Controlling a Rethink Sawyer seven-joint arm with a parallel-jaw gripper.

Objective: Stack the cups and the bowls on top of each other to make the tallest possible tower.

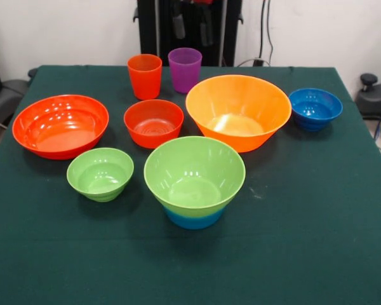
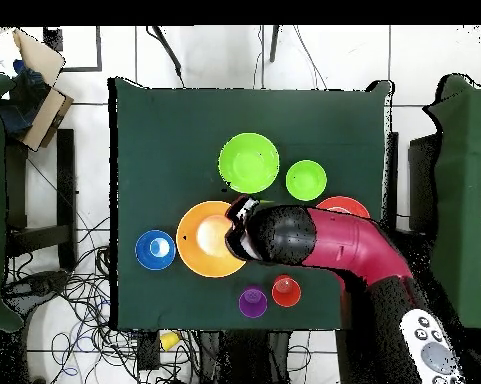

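Observation:
A light green bowl (image 1: 194, 171) sits nested on a light blue bowl (image 1: 193, 219) near the front as the tower base, also seen from above (image 2: 249, 162). Around it stand a small green bowl (image 1: 100, 173), a medium red-orange bowl (image 1: 153, 122), a large red-orange bowl (image 1: 60, 125), a large yellow-orange bowl (image 1: 238, 111) and a dark blue bowl (image 1: 315, 108). An orange-red cup (image 1: 145, 75) and a purple cup (image 1: 185, 68) stand upright at the back. My gripper (image 1: 192, 25) hangs high above the large yellow-orange bowl, open and holding nothing.
In the overhead view the red arm (image 2: 324, 245) reaches in over the table and covers the medium red-orange bowl and part of the large one (image 2: 342, 205). The green tablecloth (image 1: 317, 241) has bare room along the front and right.

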